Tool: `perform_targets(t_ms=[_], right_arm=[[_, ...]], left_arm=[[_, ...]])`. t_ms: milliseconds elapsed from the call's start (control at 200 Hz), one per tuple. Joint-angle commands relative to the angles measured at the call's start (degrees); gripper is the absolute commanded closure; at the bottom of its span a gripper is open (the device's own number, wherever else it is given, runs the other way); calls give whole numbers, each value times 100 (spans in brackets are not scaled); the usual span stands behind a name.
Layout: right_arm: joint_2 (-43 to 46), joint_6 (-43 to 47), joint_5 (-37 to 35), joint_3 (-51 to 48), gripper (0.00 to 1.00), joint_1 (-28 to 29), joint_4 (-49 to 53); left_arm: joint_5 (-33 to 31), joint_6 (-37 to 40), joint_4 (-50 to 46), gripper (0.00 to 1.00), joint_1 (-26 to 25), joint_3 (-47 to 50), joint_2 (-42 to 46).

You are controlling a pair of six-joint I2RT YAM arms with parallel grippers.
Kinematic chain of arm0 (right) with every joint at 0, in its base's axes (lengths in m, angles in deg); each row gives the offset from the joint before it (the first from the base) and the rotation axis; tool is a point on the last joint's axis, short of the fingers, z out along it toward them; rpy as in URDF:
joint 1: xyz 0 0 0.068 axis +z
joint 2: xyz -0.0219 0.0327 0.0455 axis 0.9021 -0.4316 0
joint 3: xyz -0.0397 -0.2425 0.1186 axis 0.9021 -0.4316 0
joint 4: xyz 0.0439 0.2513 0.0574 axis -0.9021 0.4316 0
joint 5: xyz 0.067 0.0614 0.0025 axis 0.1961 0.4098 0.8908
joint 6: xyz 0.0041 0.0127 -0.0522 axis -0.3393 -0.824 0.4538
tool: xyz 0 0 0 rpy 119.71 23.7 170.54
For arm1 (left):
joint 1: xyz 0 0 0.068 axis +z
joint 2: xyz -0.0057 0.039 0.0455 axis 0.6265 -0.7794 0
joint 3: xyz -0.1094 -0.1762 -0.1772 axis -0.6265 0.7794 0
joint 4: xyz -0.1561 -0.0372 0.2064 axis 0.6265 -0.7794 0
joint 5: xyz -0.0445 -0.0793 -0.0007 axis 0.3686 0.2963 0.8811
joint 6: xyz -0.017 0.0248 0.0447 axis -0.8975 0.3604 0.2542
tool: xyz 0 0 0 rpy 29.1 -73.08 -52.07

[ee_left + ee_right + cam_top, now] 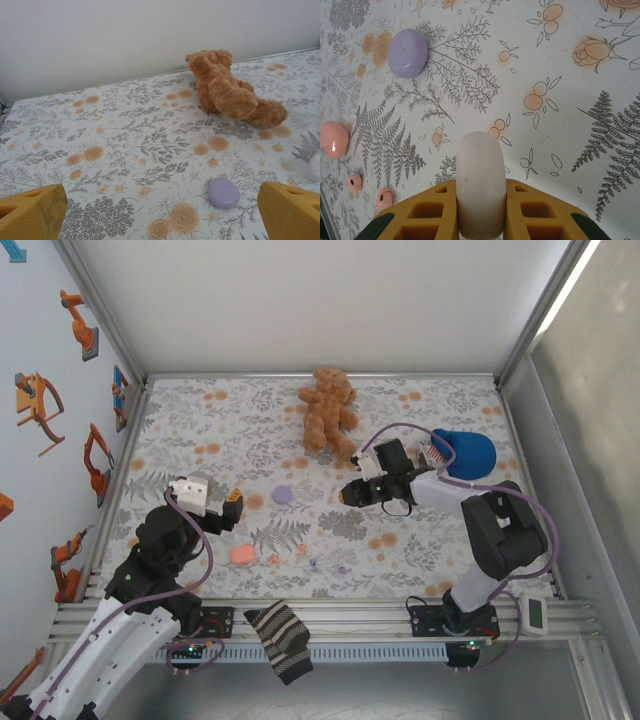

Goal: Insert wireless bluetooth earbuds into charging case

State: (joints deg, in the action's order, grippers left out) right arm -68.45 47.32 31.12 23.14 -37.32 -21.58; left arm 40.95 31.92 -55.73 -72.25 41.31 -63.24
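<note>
The salmon-pink charging case [241, 555] lies shut on the floral cloth in front of my left arm, and it also appears at the left edge of the right wrist view [333, 139]. Two reddish-pink earbuds [273, 559] [353, 182] lie just right of it, and pale lilac earbuds [315, 565] sit a little farther right. My left gripper [215, 502] [160, 215] hangs open above the cloth with nothing between its fingers. My right gripper [345, 492] [481, 192] is shut on a flat white disc [481, 175], held edge-on over the middle of the table.
A flat purple disc [282, 494] [223, 193] [408, 52] lies between the two grippers. A brown teddy bear [327, 408] [225, 90] lies at the back, and a blue cap-like object [465, 452] sits at the right. A striped sock [280, 640] hangs over the front rail.
</note>
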Motion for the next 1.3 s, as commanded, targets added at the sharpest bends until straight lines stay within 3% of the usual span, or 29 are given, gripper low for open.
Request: perform_targets(t_ms=[0,611,1052,1292], right_arm=[[-145,-106,111,-43,89,-43,-214],[-535,-180,256,-113,78,-57,-438],[-441,-114,-397,-122,53,-61,-248],[83,185,-809,35,49,-50,247]], left_arm=[[-126,-29,-71,4,10,-141,18],[151,-5,-8,4,19,-194,-187],[146,-13,-59,4,23,-211,-159],[7,-57,-215,4,32,-350,-75]])
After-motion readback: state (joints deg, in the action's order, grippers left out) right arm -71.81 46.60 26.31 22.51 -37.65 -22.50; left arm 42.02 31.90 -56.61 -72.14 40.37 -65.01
